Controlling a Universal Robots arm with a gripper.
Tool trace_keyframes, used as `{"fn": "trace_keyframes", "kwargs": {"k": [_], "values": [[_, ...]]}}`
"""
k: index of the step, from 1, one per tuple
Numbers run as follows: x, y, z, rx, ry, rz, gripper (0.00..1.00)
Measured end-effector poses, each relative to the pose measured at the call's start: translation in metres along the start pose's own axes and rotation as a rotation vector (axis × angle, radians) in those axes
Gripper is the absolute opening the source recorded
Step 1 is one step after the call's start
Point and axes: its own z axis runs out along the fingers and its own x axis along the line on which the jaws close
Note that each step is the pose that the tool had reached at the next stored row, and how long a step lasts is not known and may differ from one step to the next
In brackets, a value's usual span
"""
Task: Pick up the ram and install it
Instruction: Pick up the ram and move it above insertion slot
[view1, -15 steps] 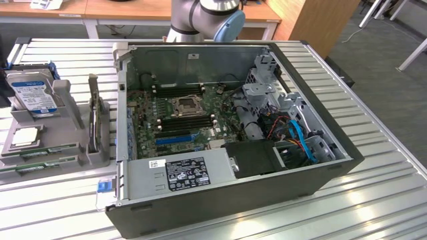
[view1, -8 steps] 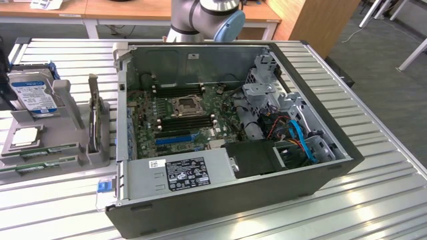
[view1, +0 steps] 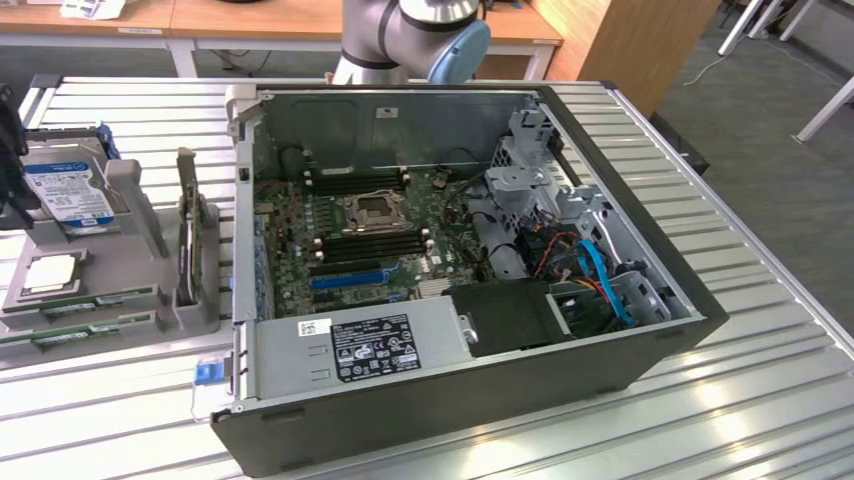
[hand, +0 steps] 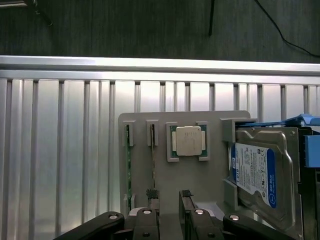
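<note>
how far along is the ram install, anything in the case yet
Done: nothing yet. The memory slots in the open computer case look empty, and both ram sticks sit in the gray holder.
In hand: the open gripper hovers over the holder, one finger close to a ram stick, holding nothing.
Left: both the pick-up and the install.

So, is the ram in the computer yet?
Out: both ram sticks stand on edge in the grey holder, beside the case.
</note>
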Motion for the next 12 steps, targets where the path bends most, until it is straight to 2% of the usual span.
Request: {"fn": "trace_keyframes", "kwargs": {"k": [12], "values": [[0.002, -0.0007, 0.0156, 0.0, 0.0, 0.0, 0.3]]}}
